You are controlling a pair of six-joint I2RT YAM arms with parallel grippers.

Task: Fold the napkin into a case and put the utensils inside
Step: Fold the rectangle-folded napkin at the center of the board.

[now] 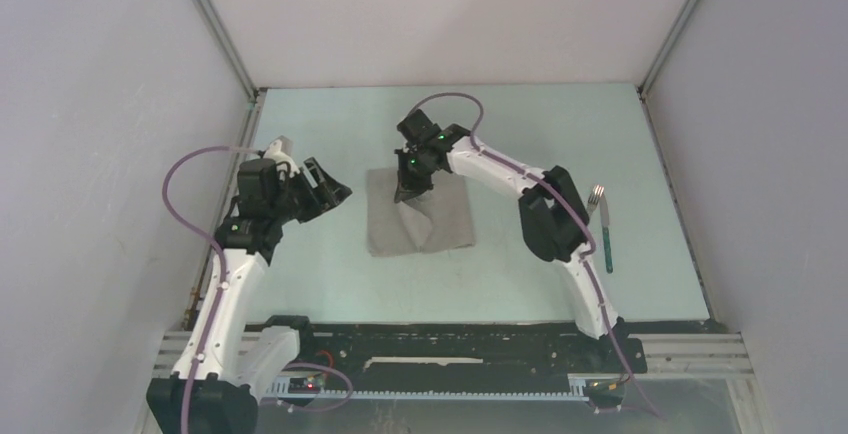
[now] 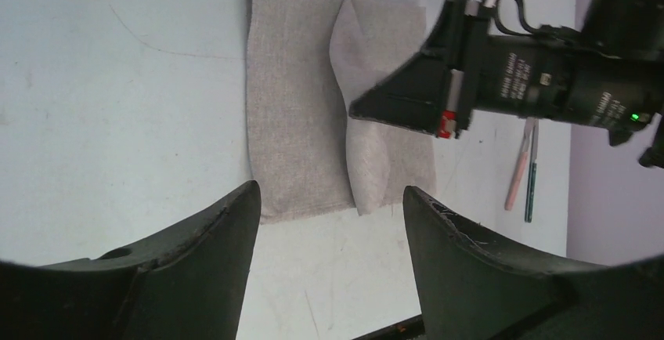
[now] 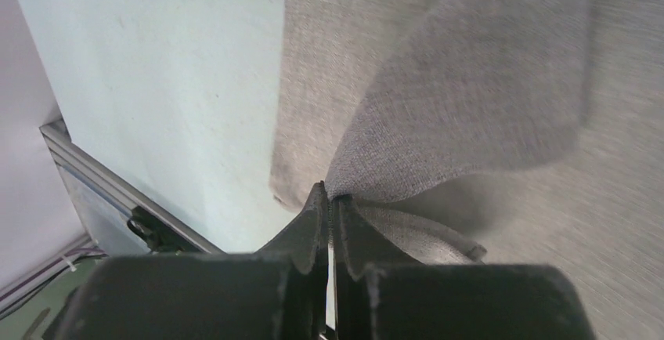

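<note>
The taupe-grey napkin (image 1: 440,222) lies on the table's middle, one flap lifted and partly folded over. My right gripper (image 1: 408,194) is shut on that raised flap's edge; the right wrist view shows cloth (image 3: 470,105) pinched between the closed fingertips (image 3: 330,199). My left gripper (image 1: 335,191) hovers just left of the napkin, open and holding nothing; in its own view the napkin (image 2: 294,105) lies beyond its spread fingers (image 2: 330,193). The utensils lie to the right: a fork (image 1: 603,222) with a pink handle, and a teal handle beside the pink one.
The right arm's forearm (image 1: 545,209) stands between the napkin and the utensils. White walls close in the pale table (image 1: 300,274) on three sides. A black rail (image 1: 440,339) runs along the near edge.
</note>
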